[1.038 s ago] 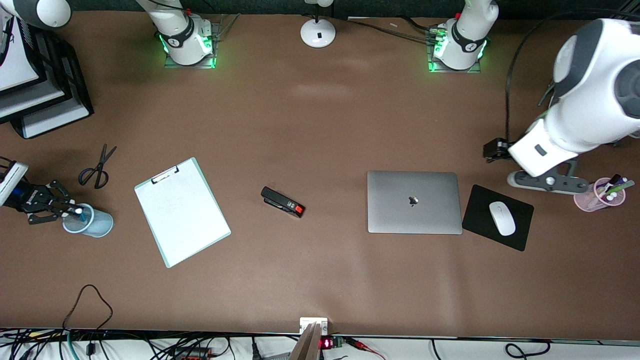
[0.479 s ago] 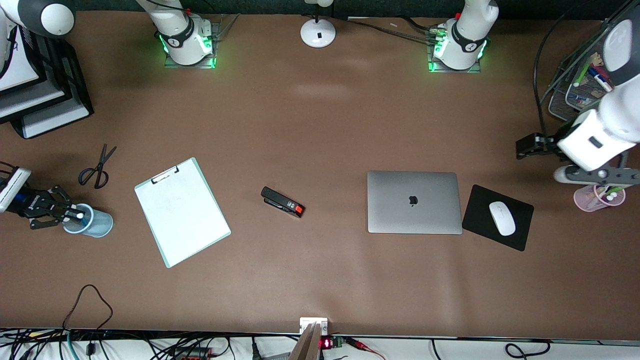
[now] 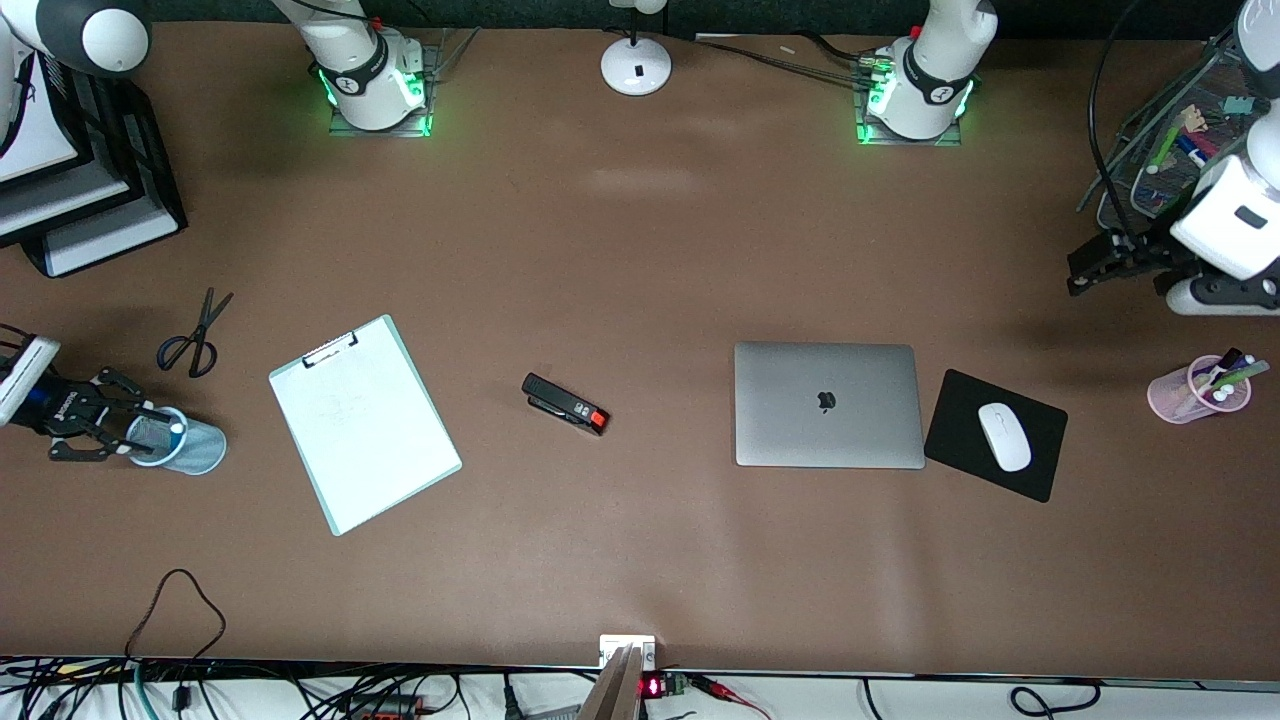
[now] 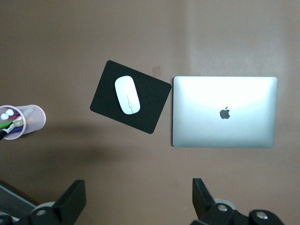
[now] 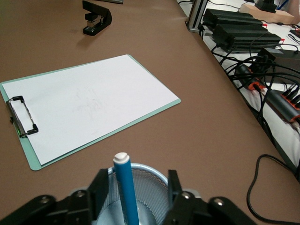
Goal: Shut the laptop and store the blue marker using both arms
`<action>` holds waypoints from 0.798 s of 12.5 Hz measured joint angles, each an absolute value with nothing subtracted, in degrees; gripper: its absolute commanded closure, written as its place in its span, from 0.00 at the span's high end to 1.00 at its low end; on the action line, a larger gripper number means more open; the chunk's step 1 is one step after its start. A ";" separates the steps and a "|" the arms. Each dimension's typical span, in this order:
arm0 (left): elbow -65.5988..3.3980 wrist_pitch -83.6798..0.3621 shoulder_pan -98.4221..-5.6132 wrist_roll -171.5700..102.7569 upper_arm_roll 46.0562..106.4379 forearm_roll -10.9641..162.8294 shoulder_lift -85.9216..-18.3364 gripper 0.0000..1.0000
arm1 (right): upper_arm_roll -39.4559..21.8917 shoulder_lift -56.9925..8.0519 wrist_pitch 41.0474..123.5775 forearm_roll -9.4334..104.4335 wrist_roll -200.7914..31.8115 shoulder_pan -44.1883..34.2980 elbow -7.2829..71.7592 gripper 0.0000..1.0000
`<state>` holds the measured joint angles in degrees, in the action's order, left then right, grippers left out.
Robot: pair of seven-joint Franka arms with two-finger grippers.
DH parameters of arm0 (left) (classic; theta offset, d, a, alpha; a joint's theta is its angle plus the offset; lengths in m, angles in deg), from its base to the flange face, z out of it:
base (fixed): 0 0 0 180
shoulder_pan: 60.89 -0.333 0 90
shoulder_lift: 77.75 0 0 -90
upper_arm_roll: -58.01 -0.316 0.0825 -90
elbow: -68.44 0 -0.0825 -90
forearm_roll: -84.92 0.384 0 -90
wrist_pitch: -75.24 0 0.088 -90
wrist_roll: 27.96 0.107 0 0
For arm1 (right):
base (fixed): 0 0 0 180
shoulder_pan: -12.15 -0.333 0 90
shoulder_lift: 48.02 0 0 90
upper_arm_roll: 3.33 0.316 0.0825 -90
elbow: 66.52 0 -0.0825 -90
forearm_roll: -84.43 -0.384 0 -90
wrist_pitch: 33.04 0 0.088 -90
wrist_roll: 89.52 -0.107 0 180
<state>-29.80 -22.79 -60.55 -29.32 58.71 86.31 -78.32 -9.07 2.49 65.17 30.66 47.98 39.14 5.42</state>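
The silver-grey laptop (image 3: 828, 404) lies shut on the table with its logo up, and it also shows in the left wrist view as the laptop (image 4: 224, 112). The blue marker (image 5: 125, 192) stands white tip up inside a light-blue mesh cup (image 5: 152, 180), leaning on the rim. From the front only the marker's white tip (image 3: 177, 428) shows in that cup (image 3: 185, 447). My right gripper (image 5: 137, 187) is open, one finger on each side of the marker and clear of it; it is at the cup (image 3: 140, 430). My left gripper (image 3: 1090, 268) hangs open and empty over bare table, also seen as the left gripper (image 4: 136, 201).
A clipboard (image 3: 365, 424) and a black stapler (image 3: 565, 404) lie between cup and laptop, and scissors lie near the cup. A black mouse pad (image 3: 995, 435) with a white mouse (image 3: 1004, 437) sits beside the laptop. A pink pen cup (image 3: 1198, 388), a wire organiser (image 3: 1165, 150) and stacked trays (image 3: 80, 190) stand near the table's ends.
My right gripper has opened and let go of the blue marker, which now sits lower in the cup. The left arm has drawn away from the laptop toward its end of the table.
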 measured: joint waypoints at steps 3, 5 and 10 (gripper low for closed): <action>-30.64 -19.67 -59.23 -27.30 58.72 86.31 -79.59 1.00 | -9.09 1.41 62.91 31.16 42.33 39.07 4.46 1.00; -30.78 -19.61 -59.19 -26.41 58.61 86.31 -79.55 1.00 | -9.08 -0.42 61.63 32.77 37.65 39.00 4.09 1.00; -30.77 -19.59 -59.10 -26.18 58.55 86.31 -79.53 1.00 | -8.52 -8.77 57.32 39.53 24.06 37.65 3.28 1.00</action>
